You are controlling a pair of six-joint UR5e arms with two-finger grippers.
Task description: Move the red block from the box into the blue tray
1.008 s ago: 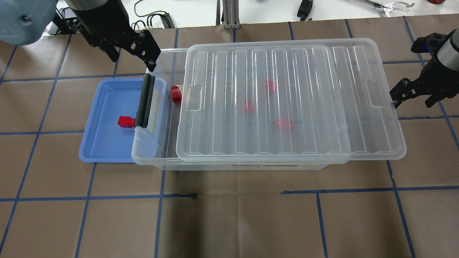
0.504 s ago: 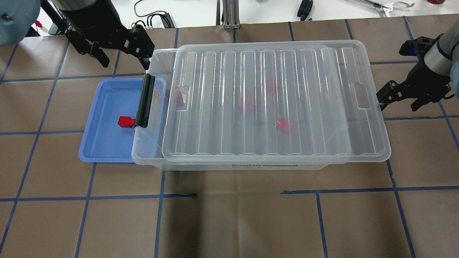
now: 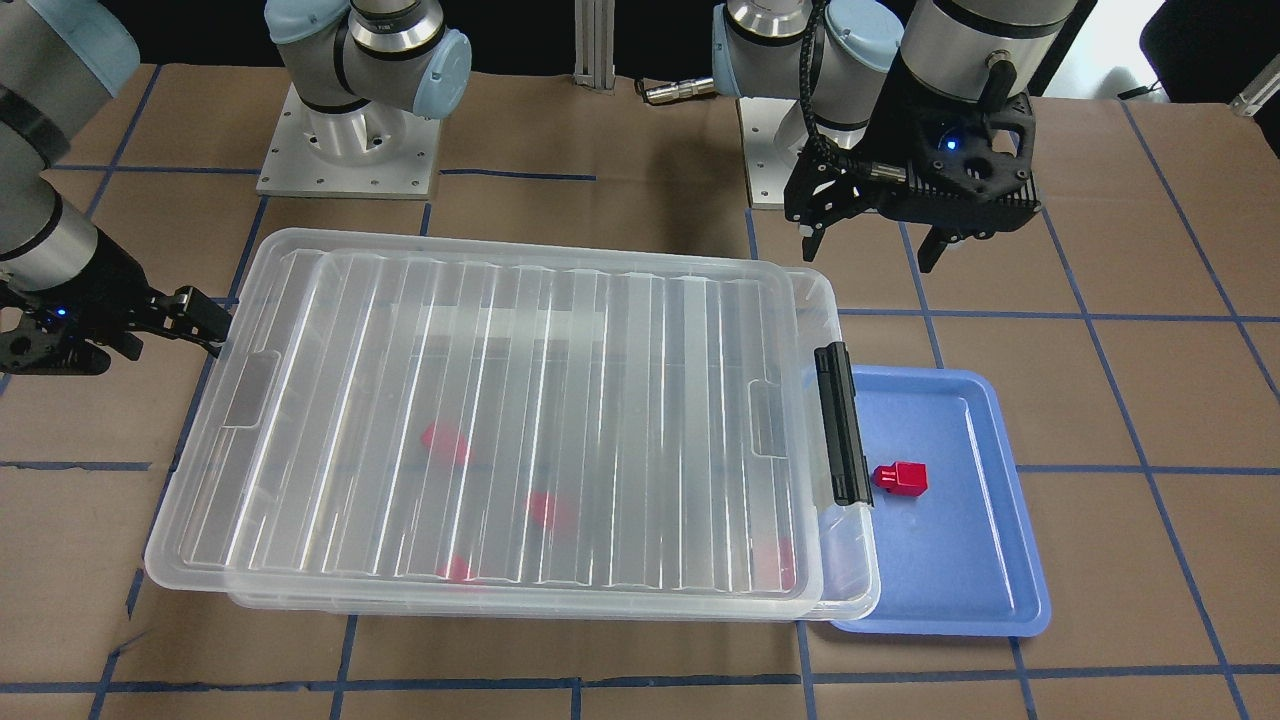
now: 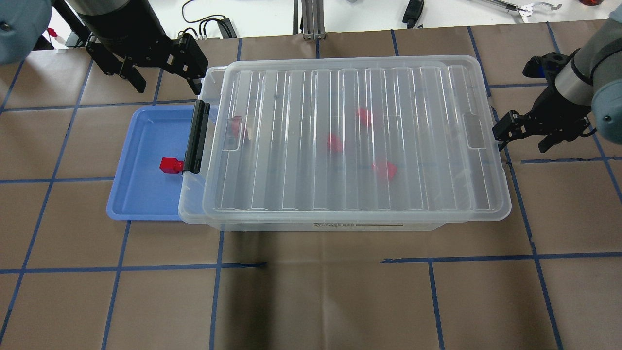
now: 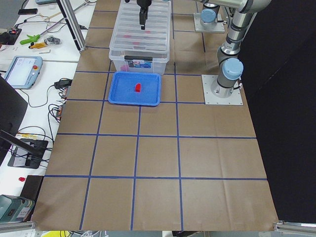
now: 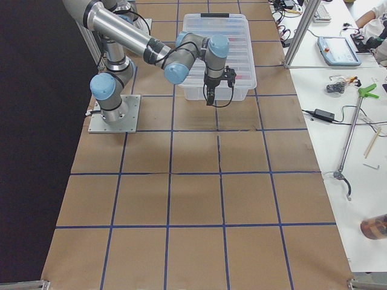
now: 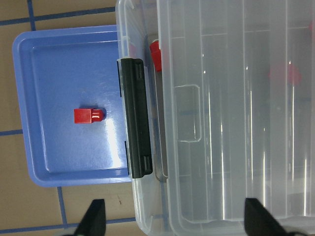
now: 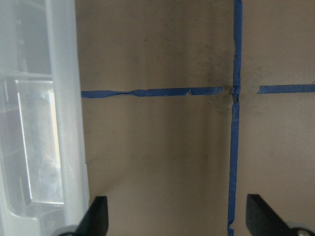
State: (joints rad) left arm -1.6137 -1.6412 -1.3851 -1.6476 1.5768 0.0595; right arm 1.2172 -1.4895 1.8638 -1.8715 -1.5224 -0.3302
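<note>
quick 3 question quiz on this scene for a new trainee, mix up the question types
1. True or false: one red block lies in the blue tray, and no gripper touches it.
2. How many other red blocks show through the lid of the box? A two, B four, C six.
3. Fill in: the open gripper beside the lid's end far from the tray is the robot's ____ one.

Key
1. true
2. B
3. right gripper
</note>
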